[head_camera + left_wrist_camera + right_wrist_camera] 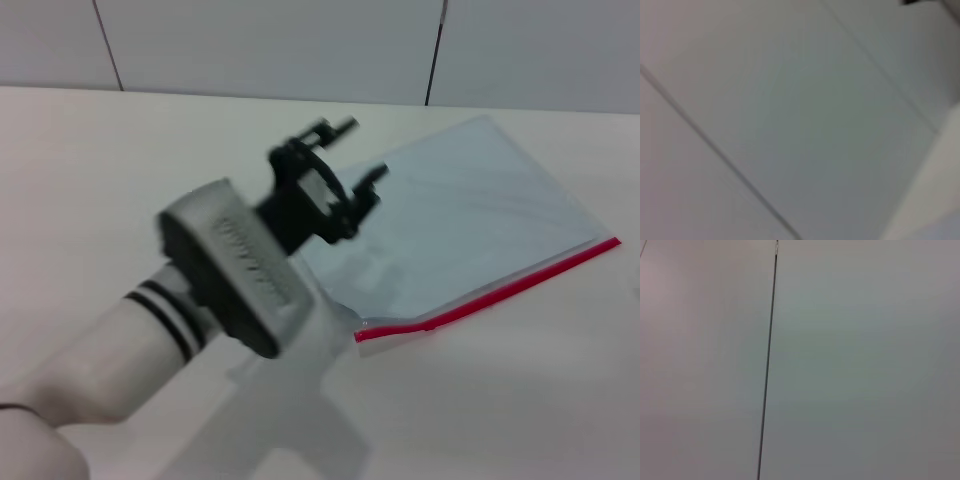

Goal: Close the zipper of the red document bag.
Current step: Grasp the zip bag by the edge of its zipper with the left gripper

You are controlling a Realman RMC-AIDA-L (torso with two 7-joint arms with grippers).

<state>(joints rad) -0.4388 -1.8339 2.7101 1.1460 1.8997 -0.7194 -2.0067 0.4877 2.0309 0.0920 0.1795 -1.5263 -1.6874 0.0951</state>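
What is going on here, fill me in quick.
The left gripper is stretched out over the table, above the near-left part of the red document bag, which lies flat. It is not holding anything. The zipper runs along the bag's near edge, untouched for now. The right arm is out of the head view; its wrist camera shows only a plain panelled wall.

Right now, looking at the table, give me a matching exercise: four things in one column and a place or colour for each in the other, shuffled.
Things:
1. zipper
2. red document bag
3. left gripper
4. table

Descriptions:
A. black, raised above the pouch's left part
B. bright red strip along the near long edge
C. plain off-white surface
D. translucent pale blue-grey, lying flat

Pairs: 1-B, 2-D, 3-A, 4-C
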